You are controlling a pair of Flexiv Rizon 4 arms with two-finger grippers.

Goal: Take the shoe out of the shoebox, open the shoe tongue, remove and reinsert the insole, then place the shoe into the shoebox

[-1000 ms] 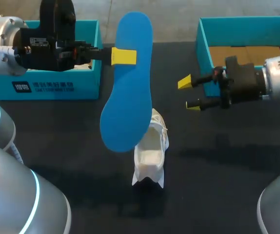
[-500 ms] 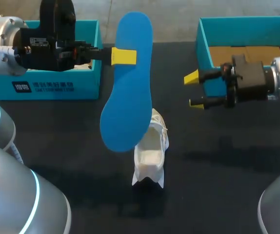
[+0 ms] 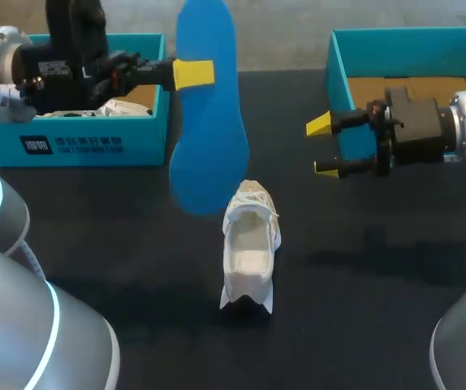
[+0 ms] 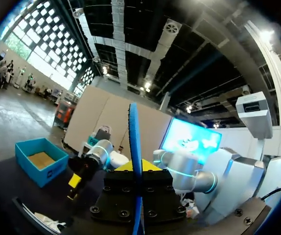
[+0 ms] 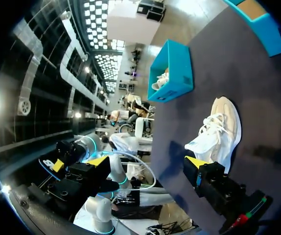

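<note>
A blue insole [image 3: 207, 122] hangs upright above the table, and my left gripper [image 3: 194, 73] is shut on its upper part. In the left wrist view the insole [image 4: 133, 147] shows edge-on, pinched in that gripper [image 4: 134, 169]. The white shoe [image 3: 249, 244] stands on the black table below the insole's lower end, its opening facing up. My right gripper [image 3: 322, 148] hovers open to the shoe's right, beside the right shoebox [image 3: 338, 97], holding nothing. In the right wrist view the shoe [image 5: 219, 129] lies ahead of the open gripper [image 5: 146, 161].
A teal shoebox [image 3: 79, 142] stands at the back left with another white shoe inside, behind my left arm. The right teal shoebox has a bare cardboard floor. Both boxes [image 5: 172, 73] sit along the table's far edge.
My left arm has carried the insole left and back, away from over the shoe. My right gripper drew back a little toward the right box, still open.
</note>
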